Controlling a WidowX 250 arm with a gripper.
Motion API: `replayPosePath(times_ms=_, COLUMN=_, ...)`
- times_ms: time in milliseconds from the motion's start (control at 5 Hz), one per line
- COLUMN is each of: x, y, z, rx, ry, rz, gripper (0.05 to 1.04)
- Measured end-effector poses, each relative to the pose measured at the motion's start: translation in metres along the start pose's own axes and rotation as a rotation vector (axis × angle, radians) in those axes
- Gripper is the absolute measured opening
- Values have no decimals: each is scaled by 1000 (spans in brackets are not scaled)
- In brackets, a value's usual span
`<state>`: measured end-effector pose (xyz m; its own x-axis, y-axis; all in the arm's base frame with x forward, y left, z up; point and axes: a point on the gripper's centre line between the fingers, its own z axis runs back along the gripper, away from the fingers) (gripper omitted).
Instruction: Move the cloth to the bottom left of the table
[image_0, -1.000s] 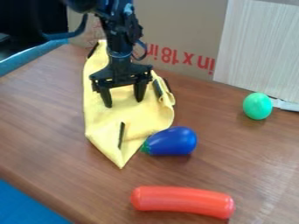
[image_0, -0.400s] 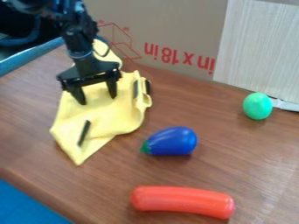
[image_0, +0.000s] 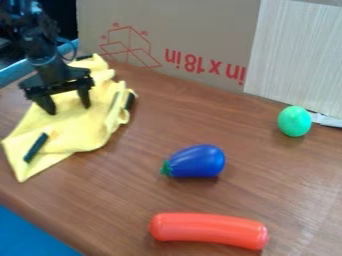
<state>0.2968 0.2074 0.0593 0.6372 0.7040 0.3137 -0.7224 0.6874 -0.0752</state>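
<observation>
- the black gripper (image_0: 65, 104) there is down on the yellow cloth (image_0: 77, 131), fingers spread apart
- that cloth's lying rumpled along the tabletop's (image_0: 140, 205) left side, one corner near the front edge

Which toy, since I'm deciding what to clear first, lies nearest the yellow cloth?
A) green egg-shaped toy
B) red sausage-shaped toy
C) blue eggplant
C: the blue eggplant has the smallest gap to the yellow cloth; the red sausage-shaped toy and green egg-shaped toy lie farther off.
</observation>
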Motion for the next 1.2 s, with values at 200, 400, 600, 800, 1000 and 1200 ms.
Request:
replayPosePath(times_ms=200, x=7, y=33, z=0, rx=2, ry=-10, rz=-3, gripper=999)
replayPosePath(times_ms=400, x=11, y=56, z=1, rx=1, ry=-15, rz=-5, gripper=999)
replayPosePath(times_ms=600, x=14, y=88, z=4, rx=-7, ry=6, rz=13, gripper=999)
replayPosePath(times_ms=800, x=10, y=99, z=5, rx=-21, ry=33, rz=20, gripper=999)
replayPosePath(times_ms=1000, x=9, y=94, z=4, rx=9, ry=40, rz=28, gripper=999)
replayPosePath(times_ms=1200, x=9, y=75, z=2, rx=35, ry=49, rz=47, gripper=998)
